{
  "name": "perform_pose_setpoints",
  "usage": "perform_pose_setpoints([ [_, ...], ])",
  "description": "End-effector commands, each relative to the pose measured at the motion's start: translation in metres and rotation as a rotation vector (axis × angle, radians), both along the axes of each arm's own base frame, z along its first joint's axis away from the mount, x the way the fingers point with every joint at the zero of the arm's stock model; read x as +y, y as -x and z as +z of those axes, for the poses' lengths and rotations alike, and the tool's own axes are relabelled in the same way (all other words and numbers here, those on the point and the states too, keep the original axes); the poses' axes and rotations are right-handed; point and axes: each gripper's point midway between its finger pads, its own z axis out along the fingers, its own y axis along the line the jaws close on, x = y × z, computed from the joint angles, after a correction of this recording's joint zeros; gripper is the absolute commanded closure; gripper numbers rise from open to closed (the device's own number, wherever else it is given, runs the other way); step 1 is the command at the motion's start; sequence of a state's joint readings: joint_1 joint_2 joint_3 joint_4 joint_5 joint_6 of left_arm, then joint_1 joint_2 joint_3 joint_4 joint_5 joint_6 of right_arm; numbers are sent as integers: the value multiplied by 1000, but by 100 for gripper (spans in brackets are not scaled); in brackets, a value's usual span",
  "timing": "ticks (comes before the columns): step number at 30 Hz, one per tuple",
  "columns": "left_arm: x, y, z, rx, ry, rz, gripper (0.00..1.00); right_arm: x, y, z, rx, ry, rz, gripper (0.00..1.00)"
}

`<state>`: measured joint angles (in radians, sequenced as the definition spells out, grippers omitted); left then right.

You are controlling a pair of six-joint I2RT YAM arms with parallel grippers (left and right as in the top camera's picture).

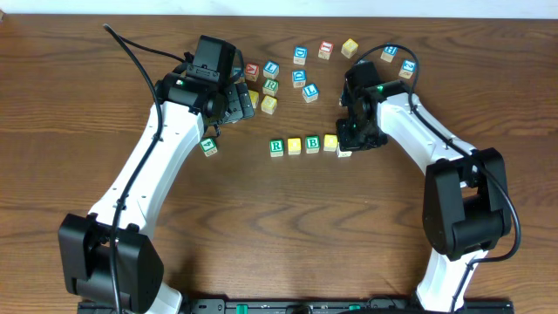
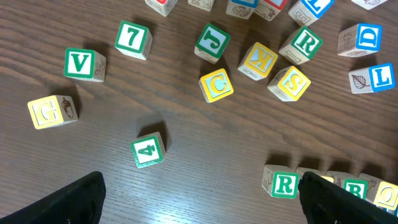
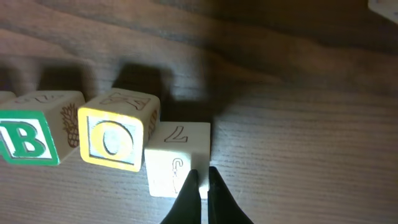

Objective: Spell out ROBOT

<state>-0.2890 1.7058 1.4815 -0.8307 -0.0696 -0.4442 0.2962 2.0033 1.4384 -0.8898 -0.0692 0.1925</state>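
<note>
Upper left of centre in the overhead view: left gripper [image 1: 241, 101] spread wide, empty, over loose cubes [image 2: 216, 85]. Centre of frame, side by side in a line: green R [image 1: 276, 146], yellow cube [image 1: 295, 146], green B [image 1: 312, 144], yellow O [image 1: 330, 142]. Hard against the O's right side, sitting slightly lower than the line: pale cube [image 3: 177, 158]. At its lower right edge: right gripper [image 3: 202, 177], fingers pinched together, gripping nothing.
</note>
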Motion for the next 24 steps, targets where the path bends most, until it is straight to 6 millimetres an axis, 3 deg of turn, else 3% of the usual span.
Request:
perform_pose_setpoints([
  [1,3,-2,13,-32,1,3,2,-2,5,-7,6,-2,8,99],
  [8,3,-2,13,-32,1,3,2,-12,5,-10,8,18,-10,99],
  [18,3,-2,13,-32,1,3,2,-41,3,-11,31,22,-85,99],
  [24,3,-2,13,-32,1,3,2,-42,1,-10,27,13,-90,99],
])
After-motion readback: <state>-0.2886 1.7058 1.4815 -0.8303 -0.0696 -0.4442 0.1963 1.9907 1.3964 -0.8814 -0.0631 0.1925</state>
